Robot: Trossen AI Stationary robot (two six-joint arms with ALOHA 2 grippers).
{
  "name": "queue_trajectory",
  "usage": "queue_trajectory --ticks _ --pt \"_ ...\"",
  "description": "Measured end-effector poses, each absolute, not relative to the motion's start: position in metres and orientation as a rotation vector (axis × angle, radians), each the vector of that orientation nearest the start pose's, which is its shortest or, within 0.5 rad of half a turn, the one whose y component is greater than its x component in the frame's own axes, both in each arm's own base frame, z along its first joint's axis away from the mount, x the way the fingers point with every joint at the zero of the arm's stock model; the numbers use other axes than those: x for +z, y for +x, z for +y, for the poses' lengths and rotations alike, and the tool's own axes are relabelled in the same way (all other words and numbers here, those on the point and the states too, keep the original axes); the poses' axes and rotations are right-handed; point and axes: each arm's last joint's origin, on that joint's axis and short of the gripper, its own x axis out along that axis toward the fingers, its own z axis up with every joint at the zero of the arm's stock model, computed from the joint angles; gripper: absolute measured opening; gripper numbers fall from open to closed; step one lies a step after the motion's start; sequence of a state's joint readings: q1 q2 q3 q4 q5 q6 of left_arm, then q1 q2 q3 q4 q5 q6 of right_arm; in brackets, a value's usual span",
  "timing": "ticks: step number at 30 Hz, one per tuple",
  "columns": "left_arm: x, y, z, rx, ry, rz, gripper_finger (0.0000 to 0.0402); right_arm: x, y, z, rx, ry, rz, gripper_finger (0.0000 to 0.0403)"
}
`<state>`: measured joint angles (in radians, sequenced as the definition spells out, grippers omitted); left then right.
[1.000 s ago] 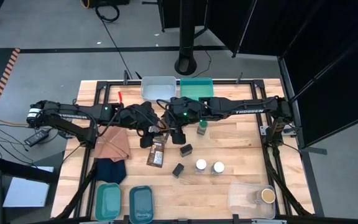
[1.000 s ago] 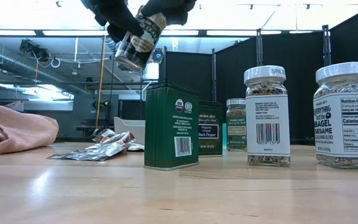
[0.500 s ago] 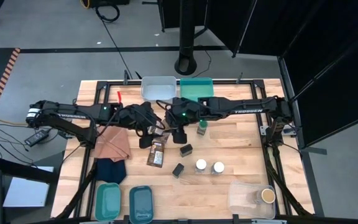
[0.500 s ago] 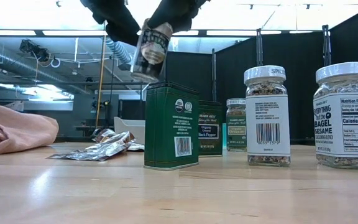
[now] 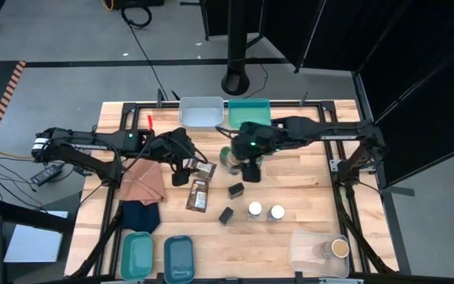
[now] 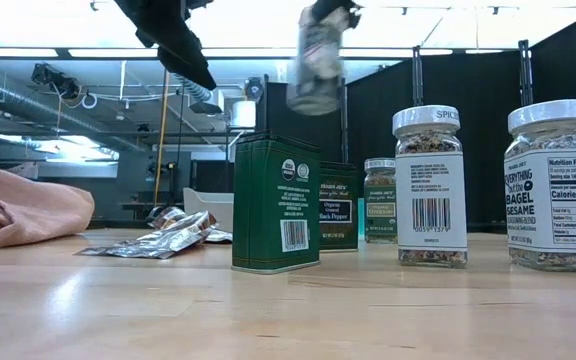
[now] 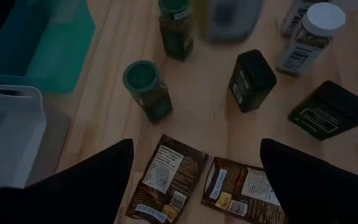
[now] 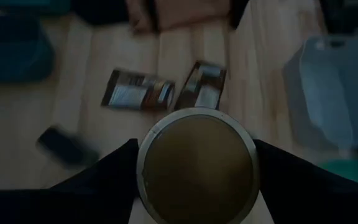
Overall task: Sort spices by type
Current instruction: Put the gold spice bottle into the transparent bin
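The right end effector (image 5: 235,158) hangs above the middle of the wooden surface (image 5: 306,189), pinching a tan-topped round jar (image 8: 196,165) between its two fingers (image 8: 104,180); in the low view the jar (image 6: 318,60) is well clear of the surface, blurred and tilted. The left end effector (image 5: 186,167) is just beside it toward the left, fingers spread wide with nothing between them, above two flat brown packets (image 7: 166,177) lying side by side.

Below the jar stand two small black boxes (image 5: 236,190) (green tins in the low view), and near them two white-lidded jars (image 5: 254,209) side by side. Two green-lidded jars (image 7: 148,90) stand nearer the clear and teal bins (image 5: 199,110) at the far edge. A third tan-topped jar (image 5: 339,248) sits in a clear bin at the near right corner.
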<state>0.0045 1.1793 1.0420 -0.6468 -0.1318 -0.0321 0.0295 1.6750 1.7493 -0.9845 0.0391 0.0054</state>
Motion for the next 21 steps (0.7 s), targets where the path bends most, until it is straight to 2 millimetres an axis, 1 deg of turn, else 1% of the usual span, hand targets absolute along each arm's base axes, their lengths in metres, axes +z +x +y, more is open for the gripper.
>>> queue_trajectory --ticks 4,8,12,16,21 --pt "0.305 0.238 0.007 0.140 0.044 0.785 0.0353 0.386 0.315 0.028 -0.007 0.051 0.944 0.0287" --pt "0.306 0.239 0.007 0.128 0.072 0.781 0.0353 0.404 0.289 0.052 0.003 0.168 0.911 0.0287" --pt "0.306 0.239 0.007 0.120 0.091 0.779 0.0353 0.417 0.267 0.077 -0.011 0.262 0.875 0.0286" --pt "0.306 0.239 0.007 0.121 0.089 0.778 0.0352 0.420 0.247 0.105 -0.051 0.364 0.875 0.0286" --pt "0.307 0.240 0.007 0.121 0.088 0.764 0.0352 0.412 0.227 0.144 -0.111 0.445 0.940 0.0286"
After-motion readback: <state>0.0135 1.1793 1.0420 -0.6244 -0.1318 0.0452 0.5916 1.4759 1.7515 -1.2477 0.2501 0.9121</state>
